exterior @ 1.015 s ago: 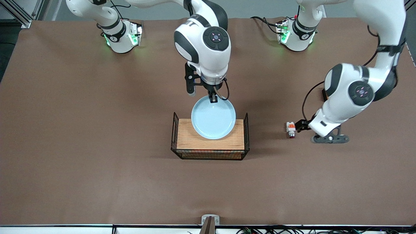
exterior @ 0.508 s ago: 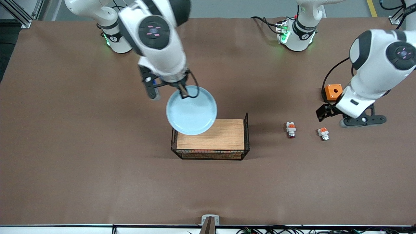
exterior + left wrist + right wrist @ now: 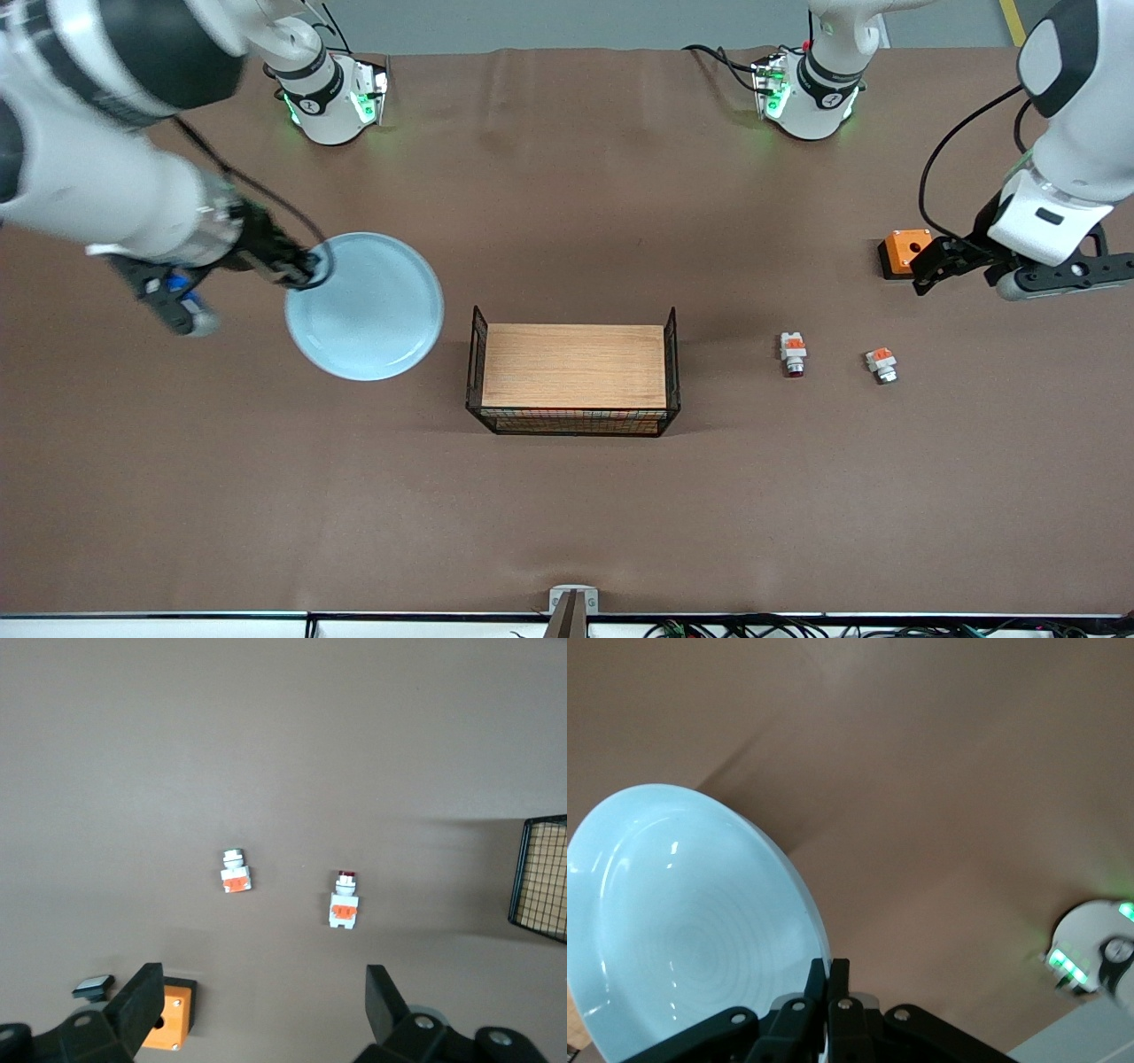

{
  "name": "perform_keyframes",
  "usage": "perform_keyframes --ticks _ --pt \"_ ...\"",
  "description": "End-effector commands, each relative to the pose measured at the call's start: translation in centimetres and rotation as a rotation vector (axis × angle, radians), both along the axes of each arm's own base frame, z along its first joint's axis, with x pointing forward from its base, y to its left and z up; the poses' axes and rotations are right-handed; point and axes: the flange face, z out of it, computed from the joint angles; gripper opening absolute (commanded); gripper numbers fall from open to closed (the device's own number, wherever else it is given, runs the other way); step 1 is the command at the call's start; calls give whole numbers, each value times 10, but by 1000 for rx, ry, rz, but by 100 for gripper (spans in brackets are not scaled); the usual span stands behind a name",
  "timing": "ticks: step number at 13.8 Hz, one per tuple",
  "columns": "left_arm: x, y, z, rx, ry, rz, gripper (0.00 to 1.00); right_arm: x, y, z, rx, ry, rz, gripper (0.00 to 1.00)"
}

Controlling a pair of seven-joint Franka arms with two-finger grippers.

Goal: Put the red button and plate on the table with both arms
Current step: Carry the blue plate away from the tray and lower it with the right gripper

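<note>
The pale-blue plate [image 3: 365, 306] hangs high above the brown table [image 3: 567, 514], beside the wooden tray toward the right arm's end. My right gripper [image 3: 306, 266] is shut on its rim; the right wrist view shows the plate [image 3: 691, 930] tilted, with the rim pinched in the gripper [image 3: 830, 979]. The red button [image 3: 793, 354] lies on the table toward the left arm's end, and it also shows in the left wrist view [image 3: 344, 901]. My left gripper [image 3: 939, 266] is open and empty in the air [image 3: 261, 1010], over the table beside the orange box.
A wooden tray [image 3: 576, 377] with black wire ends stands mid-table. A similar orange-white part [image 3: 881, 364] lies beside the red button. An orange box with a hole [image 3: 905, 251] sits by the left gripper. A small dark piece [image 3: 93, 986] lies next to the box.
The right arm has carried the plate off the tray toward the right arm's end. The left gripper has drawn away from the red button toward the orange box.
</note>
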Motion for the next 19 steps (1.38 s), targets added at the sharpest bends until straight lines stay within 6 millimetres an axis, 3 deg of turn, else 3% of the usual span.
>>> perform_keyframes --ticks 1,4,6,11,16,19 --pt "-1 12 16 -23 16 -13 100 6 -71 -16 83 4 109 1" --pt "-7 21 35 -26 2 3 100 13 -141 -39 135 -40 203 1" --pt "-13 29 49 -38 -23 18 100 10 -180 -65 164 -87 270 1" --pt "-17 41 77 -41 -49 39 100 -13 -274 -169 170 -255 417 1" --pt "-5 43 95 -49 -86 41 100 -39 -322 -246 202 -392 446 1" --pt "22 42 81 -70 -72 43 100 -48 -352 -299 272 -446 457 1"
